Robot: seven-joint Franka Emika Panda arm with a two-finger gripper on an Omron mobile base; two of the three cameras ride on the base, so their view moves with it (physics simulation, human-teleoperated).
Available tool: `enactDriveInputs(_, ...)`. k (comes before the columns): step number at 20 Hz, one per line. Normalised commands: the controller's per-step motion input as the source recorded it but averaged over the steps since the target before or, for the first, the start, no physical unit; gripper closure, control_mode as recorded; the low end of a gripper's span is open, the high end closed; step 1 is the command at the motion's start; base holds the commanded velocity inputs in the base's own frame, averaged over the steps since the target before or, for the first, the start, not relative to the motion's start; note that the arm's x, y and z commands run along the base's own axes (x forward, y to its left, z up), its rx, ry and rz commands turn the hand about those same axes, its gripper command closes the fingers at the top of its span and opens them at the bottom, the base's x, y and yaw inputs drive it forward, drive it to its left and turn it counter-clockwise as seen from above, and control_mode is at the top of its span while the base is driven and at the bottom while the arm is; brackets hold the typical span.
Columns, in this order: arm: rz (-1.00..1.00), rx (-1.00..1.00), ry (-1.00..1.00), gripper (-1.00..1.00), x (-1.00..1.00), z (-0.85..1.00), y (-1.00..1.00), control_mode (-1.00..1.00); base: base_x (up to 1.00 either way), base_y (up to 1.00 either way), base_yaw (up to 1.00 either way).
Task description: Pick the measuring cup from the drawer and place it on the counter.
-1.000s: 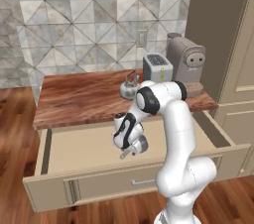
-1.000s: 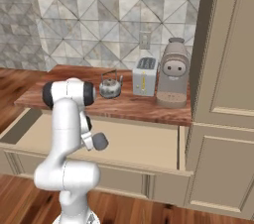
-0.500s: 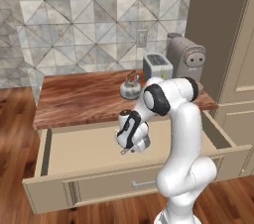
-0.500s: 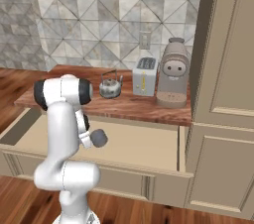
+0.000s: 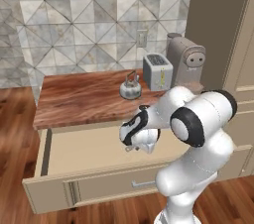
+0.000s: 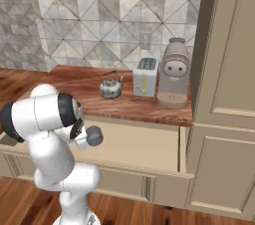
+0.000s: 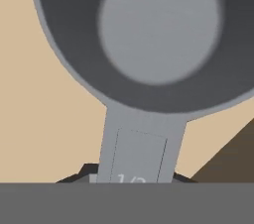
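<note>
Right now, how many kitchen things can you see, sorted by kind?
Kettle: 1
Toaster: 1
Coffee machine: 1
Measuring cup, held at the gripper above the open drawer: 1
Total: 4

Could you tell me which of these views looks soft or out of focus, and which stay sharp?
Hand view: the measuring cup sits so close that its bowl and rim look blurred, the handle print barely legible. Left base view: the kettle and counter grain are crisp. Right base view: similarly sharp, evenly lit.
</note>
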Motion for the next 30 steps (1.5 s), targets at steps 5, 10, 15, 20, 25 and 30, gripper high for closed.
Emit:
enactDriveInputs(5,0.0,0.24,-0.02,1.0,-0.11,1.0,0.0,-1.0,0.0,0.0,0.0)
enactDriveInputs(10,0.13,0.17,0.0,1.0,0.09,1.0,0.0,-1.0,0.0,0.0,0.0)
enactDriveInputs(15,0.22,0.1,0.0,1.0,0.17,1.0,0.0,-1.0,0.0,0.0,0.0)
enactDriveInputs(20,0.28,0.0,0.02,1.0,0.23,1.0,0.0,-1.0,0.0,0.0,0.0)
enactDriveInputs(25,0.41,-0.11,0.0,1.0,0.42,1.0,0.01,-1.0,0.0,0.0,0.0)
enactDriveInputs(30,0.52,-0.22,-0.04,1.0,0.59,0.42,0.0,-1.0,0.0,0.0,0.0)
